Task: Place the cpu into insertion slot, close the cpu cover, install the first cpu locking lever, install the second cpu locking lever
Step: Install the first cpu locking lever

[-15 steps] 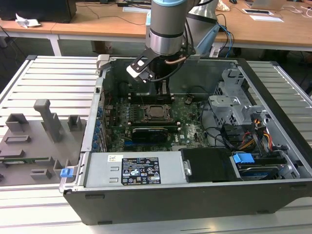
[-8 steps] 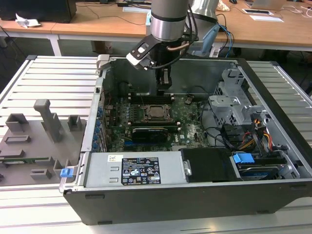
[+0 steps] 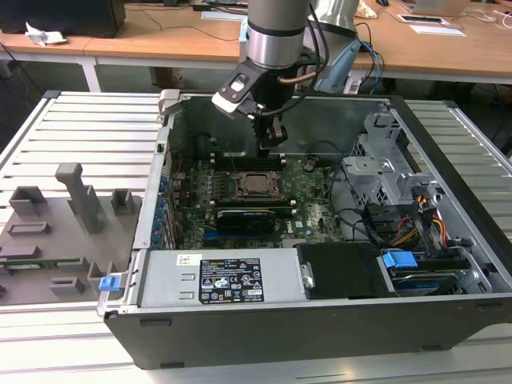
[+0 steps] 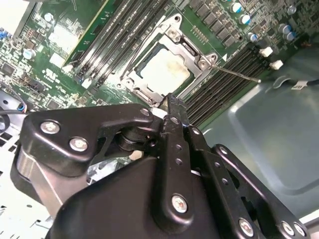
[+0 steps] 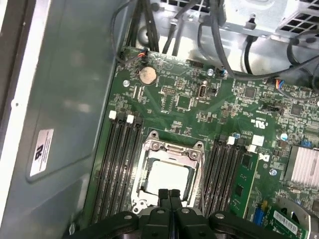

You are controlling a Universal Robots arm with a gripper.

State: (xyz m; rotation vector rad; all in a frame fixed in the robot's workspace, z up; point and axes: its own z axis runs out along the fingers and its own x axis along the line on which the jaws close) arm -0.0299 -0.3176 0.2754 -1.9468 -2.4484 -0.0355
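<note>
The cpu (image 5: pixel 168 177) lies flat in the insertion slot (image 3: pixel 258 185), its pale metal top showing through the window of the cpu cover (image 5: pixel 172 149). The silvery cover frame lies down over the chip in both wrist views. A thin metal locking lever (image 4: pixel 235 72) sticks out from one corner of the socket over the memory slots. My gripper (image 5: pixel 169 192) hangs just above the socket's edge with its black fingers pressed together and nothing between them. In the exterior view the gripper (image 3: pixel 272 142) is a little above the board, behind the socket.
Long black memory slots (image 5: pixel 121 159) flank the socket on both sides. The open computer case (image 3: pixel 240 280) has a grey side wall (image 5: pixel 65 99) close by, a drive cage (image 3: pixel 384 168) and cables (image 3: pixel 400 224) at the exterior view's right. A grey fixture tray (image 3: pixel 56 232) lies outside at the left.
</note>
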